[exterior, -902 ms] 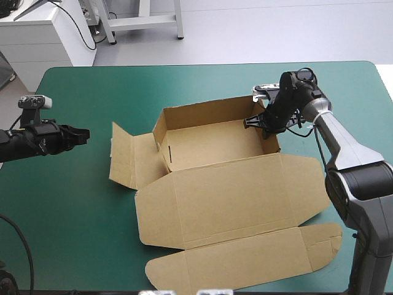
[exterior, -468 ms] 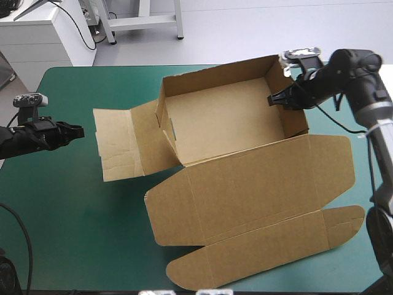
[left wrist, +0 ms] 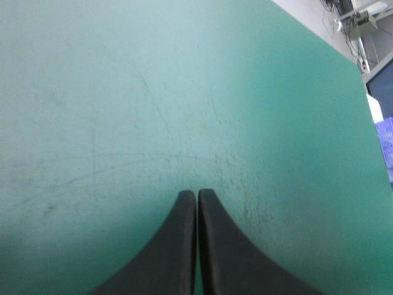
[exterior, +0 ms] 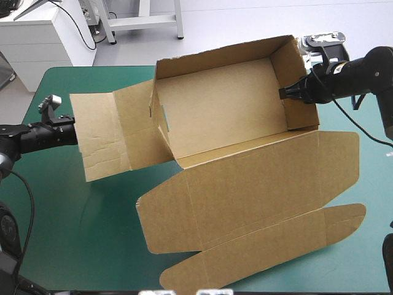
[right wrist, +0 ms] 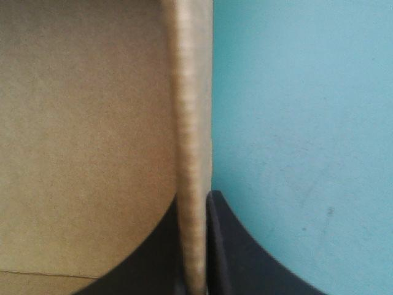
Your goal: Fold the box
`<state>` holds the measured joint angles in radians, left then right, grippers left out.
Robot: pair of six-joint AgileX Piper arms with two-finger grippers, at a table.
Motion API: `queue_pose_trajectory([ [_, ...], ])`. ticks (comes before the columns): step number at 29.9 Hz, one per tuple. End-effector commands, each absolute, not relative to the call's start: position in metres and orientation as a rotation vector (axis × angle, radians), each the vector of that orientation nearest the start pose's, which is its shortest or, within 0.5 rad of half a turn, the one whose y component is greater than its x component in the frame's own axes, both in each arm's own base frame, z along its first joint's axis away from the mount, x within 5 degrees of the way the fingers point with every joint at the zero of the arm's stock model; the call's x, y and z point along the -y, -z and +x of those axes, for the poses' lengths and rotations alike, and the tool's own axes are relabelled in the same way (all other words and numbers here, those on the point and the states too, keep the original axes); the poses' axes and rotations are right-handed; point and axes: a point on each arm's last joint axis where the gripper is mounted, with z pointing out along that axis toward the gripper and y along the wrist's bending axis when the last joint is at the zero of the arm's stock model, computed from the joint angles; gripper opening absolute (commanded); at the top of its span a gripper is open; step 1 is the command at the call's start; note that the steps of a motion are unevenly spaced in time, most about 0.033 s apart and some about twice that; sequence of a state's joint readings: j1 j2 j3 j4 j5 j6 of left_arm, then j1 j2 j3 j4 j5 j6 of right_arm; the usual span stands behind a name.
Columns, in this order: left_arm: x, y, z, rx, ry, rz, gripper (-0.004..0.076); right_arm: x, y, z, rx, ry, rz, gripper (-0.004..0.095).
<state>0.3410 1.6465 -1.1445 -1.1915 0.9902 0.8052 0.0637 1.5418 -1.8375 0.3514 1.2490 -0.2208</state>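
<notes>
From above I see the brown cardboard box (exterior: 215, 117) (open tray, lid spread) tilted over the teal-green table cover (exterior: 92, 215). Left wrist view: the left gripper (left wrist: 196, 193) has its black fingers (left wrist: 175, 246) meeting above bare cover. Right wrist view: the right gripper (right wrist: 195, 203) pinches a box wall.

Lab or workshop — teal-green table cover (exterior: 73, 233), white cabinet (exterior: 40, 40), metal frame legs (exterior: 178, 18) — pale bare floor (exterior: 258, 27).

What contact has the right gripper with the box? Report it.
Touching. The right wrist view shows the right gripper shut on the box, its wall pinched between the fingers.
</notes>
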Motion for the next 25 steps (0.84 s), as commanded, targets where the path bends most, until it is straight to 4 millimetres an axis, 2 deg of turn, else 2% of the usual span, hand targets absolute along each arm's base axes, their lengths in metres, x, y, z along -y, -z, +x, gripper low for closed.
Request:
queue_pose_trajectory([
  [1, -0.015, -0.295, 0.339, -2.212, 1.082, -0.090, -0.0008, -0.060, -0.474, 0.306, -2.244, -0.525, -0.366, -0.0015],
  [5, 0.021, -0.297, 0.338, -2.238, 1.120, -0.002, -0.0008, -0.067, -0.458, 0.323, -2.289, -0.518, -0.379, -0.0013],
  [9, 0.049, -0.312, 0.332, -2.205, 1.151, 0.027, -0.0008, -0.062, -0.446, 0.338, -2.320, -0.431, -0.314, -0.0013],
  [19, 0.086, -0.363, 0.295, -2.056, 1.150, 0.178, -0.0008, -0.056, -0.444, 0.349, -2.276, -0.340, -0.281, -0.0013],
  [25, 0.093, -0.371, 0.287, -2.029, 1.189, 0.202, -0.0008, -0.056, -0.439, 0.352, -2.297, -0.331, -0.284, -0.0013],
])
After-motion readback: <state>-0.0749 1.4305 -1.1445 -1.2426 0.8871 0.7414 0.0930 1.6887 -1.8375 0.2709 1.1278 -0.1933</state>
